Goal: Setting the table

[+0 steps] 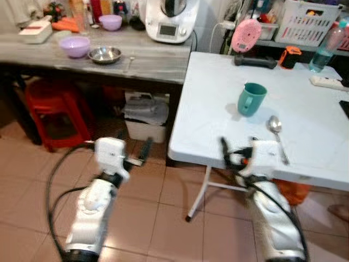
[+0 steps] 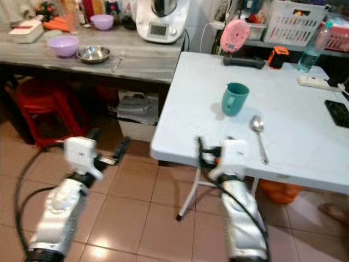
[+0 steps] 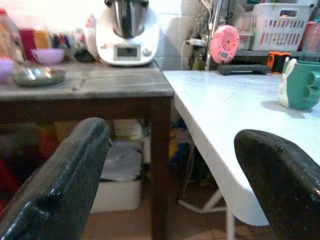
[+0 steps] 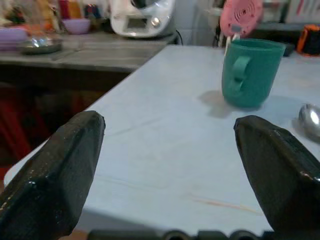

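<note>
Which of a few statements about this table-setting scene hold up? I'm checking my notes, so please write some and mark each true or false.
1. The teal mug stands upright on the white folding table. True.
2. The spoon lies inside the mug. False: it lies on the table beside the mug, apart from it.
3. The right gripper has open jaws and holds nothing. True.
4. The steel bowl sits on the white table. False: it sits on the grey wooden counter, beside the purple bowl.
5. The left gripper is over the white table. False: it is beside the table's edge, above the tiled floor, jaws open.
</note>
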Controlling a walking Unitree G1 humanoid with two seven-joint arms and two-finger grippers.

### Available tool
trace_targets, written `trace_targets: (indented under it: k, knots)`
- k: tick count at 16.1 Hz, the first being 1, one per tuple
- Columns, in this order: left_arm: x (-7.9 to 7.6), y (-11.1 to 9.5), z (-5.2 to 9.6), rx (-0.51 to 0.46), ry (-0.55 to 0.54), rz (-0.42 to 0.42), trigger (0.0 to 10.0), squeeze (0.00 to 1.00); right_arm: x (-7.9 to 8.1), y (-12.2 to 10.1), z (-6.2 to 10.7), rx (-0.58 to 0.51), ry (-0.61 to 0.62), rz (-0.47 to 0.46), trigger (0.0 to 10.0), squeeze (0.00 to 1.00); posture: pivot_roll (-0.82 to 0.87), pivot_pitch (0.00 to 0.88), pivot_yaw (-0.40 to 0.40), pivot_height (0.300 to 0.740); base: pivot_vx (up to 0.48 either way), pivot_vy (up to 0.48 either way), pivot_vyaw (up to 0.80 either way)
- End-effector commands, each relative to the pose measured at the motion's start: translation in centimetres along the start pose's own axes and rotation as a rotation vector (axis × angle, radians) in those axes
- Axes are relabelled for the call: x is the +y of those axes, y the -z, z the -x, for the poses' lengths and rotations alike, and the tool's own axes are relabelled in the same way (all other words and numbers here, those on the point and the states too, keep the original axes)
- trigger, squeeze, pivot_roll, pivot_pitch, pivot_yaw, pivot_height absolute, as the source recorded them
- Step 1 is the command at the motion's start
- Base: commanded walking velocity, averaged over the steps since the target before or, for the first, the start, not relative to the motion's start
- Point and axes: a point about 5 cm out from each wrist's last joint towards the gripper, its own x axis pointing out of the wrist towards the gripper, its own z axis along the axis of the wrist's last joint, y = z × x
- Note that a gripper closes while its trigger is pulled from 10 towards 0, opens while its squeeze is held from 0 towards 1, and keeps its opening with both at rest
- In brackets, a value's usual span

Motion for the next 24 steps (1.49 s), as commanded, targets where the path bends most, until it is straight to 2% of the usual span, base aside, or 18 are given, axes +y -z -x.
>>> trace_targets:
  k: [1, 8, 15, 18, 24]
  knots:
    - [-0.73, 0.13, -0.29, 0.006, 0.016, 0.011, 10.0, 0.0, -1.08, -0.27, 0.05, -0.006, 0.035, 0.019, 10.0, 0.0, 0.0, 0.0, -0.034, 0.74, 0.0, -0.322, 0.0]
    - [-0.48, 0.08, -0.1, 0.005, 0.009, -0.008, 10.0, 0.0, -0.86, -0.03, 0.12, 0.001, 0.044, 0.016, 10.0, 0.0, 0.01, 0.0, -0.031, 0.74, 0.0, -0.349, 0.0]
    - [-0.41, -0.16, -0.48, -0.006, 0.012, 0.052, 10.0, 0.0, -0.9, -0.04, 0.1, 0.004, 0.061, 0.012, 10.0, 0.0, 0.0, 0.0, -0.025, 0.74, 0.0, 0.0, -0.08]
    - [-0.62, -0.1, -0.4, -0.003, 0.032, 0.053, 10.0, 0.0, -0.97, -0.01, 0.17, 0.002, 0.064, 0.013, 10.0, 0.0, 0.0, 0.0, -0.023, 0.74, 0.0, 0.0, -0.69]
    - [-0.77, -0.16, -0.28, -0.01, 0.06, 0.057, 10.0, 0.0, -0.75, -0.06, 0.15, -0.001, 0.055, 0.019, 10.0, 0.0, 0.0, 0.0, -0.026, 0.74, 0.181, 0.0, 0.0]
